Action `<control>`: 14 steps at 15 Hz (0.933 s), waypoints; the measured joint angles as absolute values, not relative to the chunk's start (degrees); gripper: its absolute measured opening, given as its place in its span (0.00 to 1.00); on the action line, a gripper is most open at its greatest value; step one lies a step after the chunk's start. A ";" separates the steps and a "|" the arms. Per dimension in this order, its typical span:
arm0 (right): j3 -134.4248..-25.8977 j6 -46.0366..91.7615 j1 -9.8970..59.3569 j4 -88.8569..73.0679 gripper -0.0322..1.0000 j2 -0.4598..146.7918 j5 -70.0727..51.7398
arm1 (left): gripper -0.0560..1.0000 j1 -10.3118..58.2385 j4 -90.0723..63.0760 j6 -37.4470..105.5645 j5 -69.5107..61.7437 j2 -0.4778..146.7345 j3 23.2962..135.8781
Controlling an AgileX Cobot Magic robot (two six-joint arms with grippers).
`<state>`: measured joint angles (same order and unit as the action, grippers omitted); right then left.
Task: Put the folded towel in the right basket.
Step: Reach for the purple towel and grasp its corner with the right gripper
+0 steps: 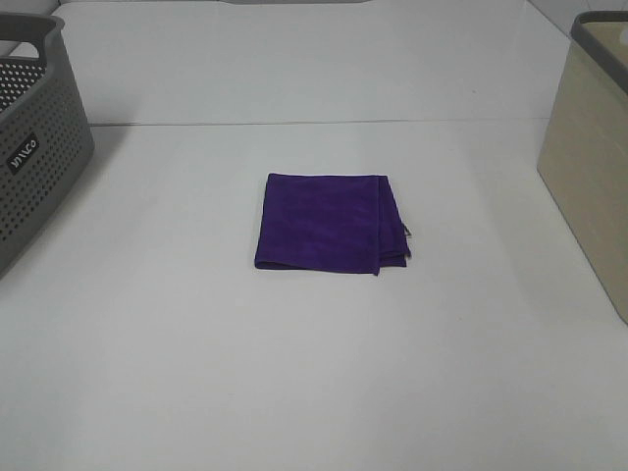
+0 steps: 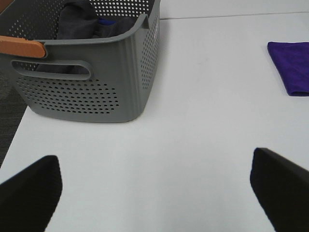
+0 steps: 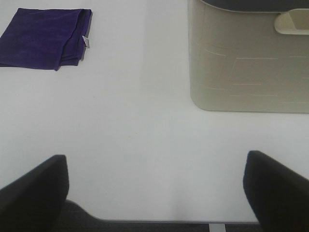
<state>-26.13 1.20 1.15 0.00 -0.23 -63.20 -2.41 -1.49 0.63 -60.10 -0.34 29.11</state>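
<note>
Two grippers are shown only by their wrist cameras. The left gripper (image 2: 155,186) is held wide open, its dark fingers (image 2: 31,193) spread far apart above the white table (image 2: 193,121), and nothing is gripped. Just beyond it, at the left edge of the table, a grey perforated basket (image 2: 96,92) is seen, with dark cloth (image 2: 77,21) lying inside and an orange handle (image 2: 19,47) at its rim.

The right gripper (image 3: 155,183) is likewise opened wide and empty, near the table's near edge. The right basket (image 3: 246,63), beige and smooth-walled, is seen close beyond it at the right edge of the table.

The folded towel (image 1: 324,224), purple and roughly square, is laid flat in the middle of the table, between the two baskets and well apart from both. A small tag (image 1: 406,232) is seen at its right edge, where the folded layers show. The towel is touched by neither gripper and is not in the right basket.
</note>
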 joint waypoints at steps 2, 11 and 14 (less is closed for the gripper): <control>-26.13 0.57 1.15 0.46 0.94 -0.23 -63.20 | 0.99 -2.41 -1.49 0.63 -60.10 -0.34 29.11; -26.13 0.40 1.15 0.46 0.94 -0.23 -63.20 | 0.99 -2.41 -1.49 0.63 -60.10 -0.34 29.11; -26.13 0.40 1.15 0.46 0.94 -0.23 -63.20 | 0.99 -2.41 -1.49 0.63 -60.10 -0.34 29.11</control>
<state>-26.13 0.40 1.15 0.46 -0.23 -63.20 -2.41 -1.49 0.63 -60.10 -0.34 29.11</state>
